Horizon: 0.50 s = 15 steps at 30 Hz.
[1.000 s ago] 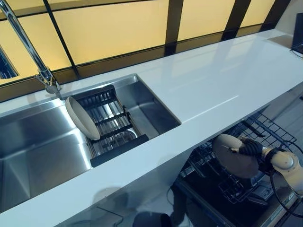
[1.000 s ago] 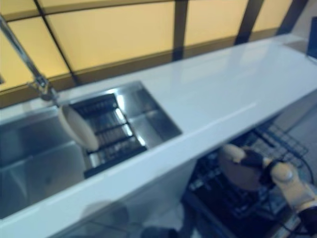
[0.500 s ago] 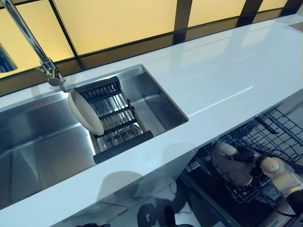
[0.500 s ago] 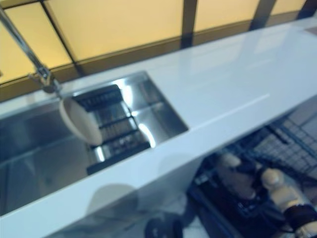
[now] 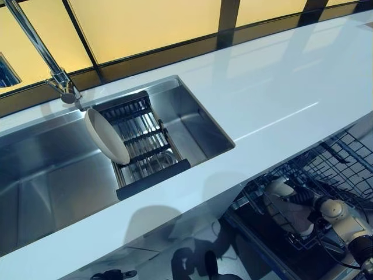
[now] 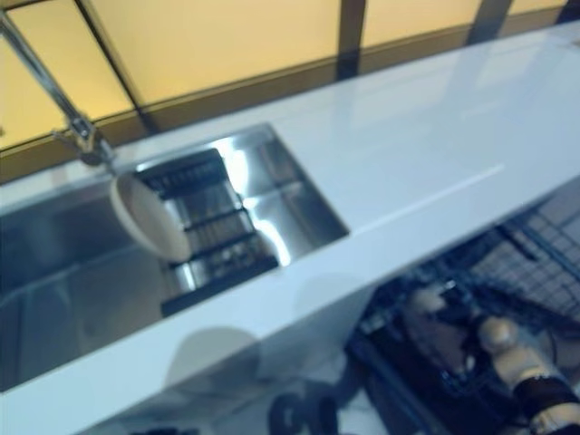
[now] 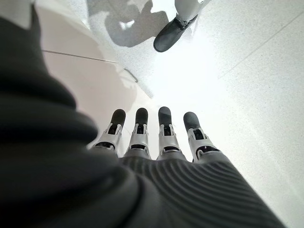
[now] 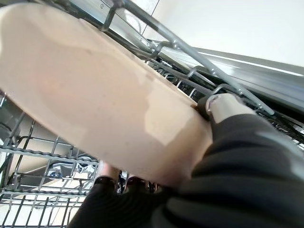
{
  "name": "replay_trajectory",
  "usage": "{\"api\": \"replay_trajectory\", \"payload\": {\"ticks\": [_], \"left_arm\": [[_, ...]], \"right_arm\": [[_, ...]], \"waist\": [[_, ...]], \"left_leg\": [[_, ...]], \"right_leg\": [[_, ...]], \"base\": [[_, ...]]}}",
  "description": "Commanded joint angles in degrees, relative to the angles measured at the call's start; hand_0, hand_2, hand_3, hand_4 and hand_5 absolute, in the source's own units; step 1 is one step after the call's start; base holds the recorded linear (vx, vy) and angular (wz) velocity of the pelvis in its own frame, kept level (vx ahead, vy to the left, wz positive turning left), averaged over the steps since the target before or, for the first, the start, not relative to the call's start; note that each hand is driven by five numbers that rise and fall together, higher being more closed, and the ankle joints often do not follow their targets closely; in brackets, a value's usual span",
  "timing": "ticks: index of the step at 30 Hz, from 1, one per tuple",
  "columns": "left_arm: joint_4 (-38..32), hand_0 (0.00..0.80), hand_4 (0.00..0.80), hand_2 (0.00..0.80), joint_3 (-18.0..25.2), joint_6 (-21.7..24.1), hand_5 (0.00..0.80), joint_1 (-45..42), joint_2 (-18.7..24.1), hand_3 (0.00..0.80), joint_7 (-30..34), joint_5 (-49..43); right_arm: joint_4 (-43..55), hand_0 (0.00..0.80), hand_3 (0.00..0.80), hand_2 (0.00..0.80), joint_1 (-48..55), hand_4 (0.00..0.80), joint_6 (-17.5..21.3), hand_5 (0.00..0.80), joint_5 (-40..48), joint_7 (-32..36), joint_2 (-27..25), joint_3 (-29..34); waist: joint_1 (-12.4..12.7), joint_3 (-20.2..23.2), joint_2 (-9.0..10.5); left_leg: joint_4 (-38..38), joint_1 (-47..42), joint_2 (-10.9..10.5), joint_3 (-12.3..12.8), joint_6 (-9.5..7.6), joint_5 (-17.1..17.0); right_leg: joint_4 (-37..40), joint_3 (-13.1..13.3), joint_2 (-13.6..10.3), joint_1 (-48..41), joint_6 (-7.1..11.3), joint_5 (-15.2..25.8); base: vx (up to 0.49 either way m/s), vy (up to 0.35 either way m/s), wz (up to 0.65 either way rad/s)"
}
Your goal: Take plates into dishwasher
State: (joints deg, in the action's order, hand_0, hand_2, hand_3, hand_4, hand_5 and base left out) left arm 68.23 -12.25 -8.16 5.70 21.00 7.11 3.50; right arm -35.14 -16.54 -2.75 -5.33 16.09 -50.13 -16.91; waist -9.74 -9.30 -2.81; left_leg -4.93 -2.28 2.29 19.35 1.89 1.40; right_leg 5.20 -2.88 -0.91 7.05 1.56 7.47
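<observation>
One cream plate (image 5: 106,136) stands on edge in the sink's drying rack (image 5: 143,143), leaning at its left end. A second beige plate (image 8: 95,99) (faintly speckled, seen close in the right wrist view) is tilted down among the wires of the dishwasher rack (image 5: 326,175), pinched at its rim by the right hand (image 5: 306,198).

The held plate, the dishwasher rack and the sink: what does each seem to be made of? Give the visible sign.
Plate in right hand: probably glazed ceramic, cream, speckled, soft sheen.
Dishwasher rack: thin metal wire grid, maybe coated.
Sink: stainless steel, brushed and mirror-like.
</observation>
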Motion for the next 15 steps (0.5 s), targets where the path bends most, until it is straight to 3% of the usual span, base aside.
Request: {"api": "replay_trajectory", "payload": {"ticks": [1,13,14,15], "left_arm": [[1.77,0.000,0.000,0.000,-0.69,0.07,0.000,1.91,1.45,0.000,0.09,0.06],[1.70,0.000,0.000,0.000,-0.27,-0.18,0.000,1.78,1.13,0.000,0.02,-0.84],[1.67,0.000,0.000,0.000,-0.25,-0.18,0.000,1.76,1.13,0.000,0.05,-0.92],[1.78,0.000,0.000,0.000,-0.26,-0.19,0.000,1.83,1.10,0.000,-0.01,-1.02]], "right_arm": [[-4.29,0.800,0.800,0.800,-4.70,0.800,1.74,0.800,-0.96,-0.89,1.35,-2.19],[-4.21,0.800,0.800,0.800,-2.79,0.800,1.57,0.800,-0.94,-0.20,1.77,-1.13],[-4.26,0.753,0.753,0.753,-2.64,0.753,1.56,0.753,-0.84,-0.37,1.80,-1.08],[-4.49,0.424,0.424,0.424,-2.60,0.424,1.72,0.424,-0.76,-0.89,1.89,-0.96]], "waist": [[1.25,1.27,0.43],[1.25,1.75,1.41],[1.28,1.74,1.41],[1.30,1.77,1.39]], "left_leg": [[-0.07,3.34,0.07,-4.05,-0.36,1.40],[-0.07,3.01,0.15,-4.04,-0.51,1.48],[-0.07,2.96,0.15,-4.05,-0.52,1.51],[-0.07,2.95,0.14,-4.11,-0.53,1.52]], "right_leg": [[-0.20,-3.03,-0.22,-3.17,4.14,-6.32],[-0.20,-2.52,-0.01,-3.46,4.24,-6.28],[-0.20,-2.52,0.01,-3.52,4.21,-6.31],[-0.20,-2.48,0.05,-3.57,4.18,-6.33]], "base": [[0.000,0.000,0.00],[0.000,0.000,0.01],[0.000,0.000,0.00],[0.000,0.000,0.00]]}}
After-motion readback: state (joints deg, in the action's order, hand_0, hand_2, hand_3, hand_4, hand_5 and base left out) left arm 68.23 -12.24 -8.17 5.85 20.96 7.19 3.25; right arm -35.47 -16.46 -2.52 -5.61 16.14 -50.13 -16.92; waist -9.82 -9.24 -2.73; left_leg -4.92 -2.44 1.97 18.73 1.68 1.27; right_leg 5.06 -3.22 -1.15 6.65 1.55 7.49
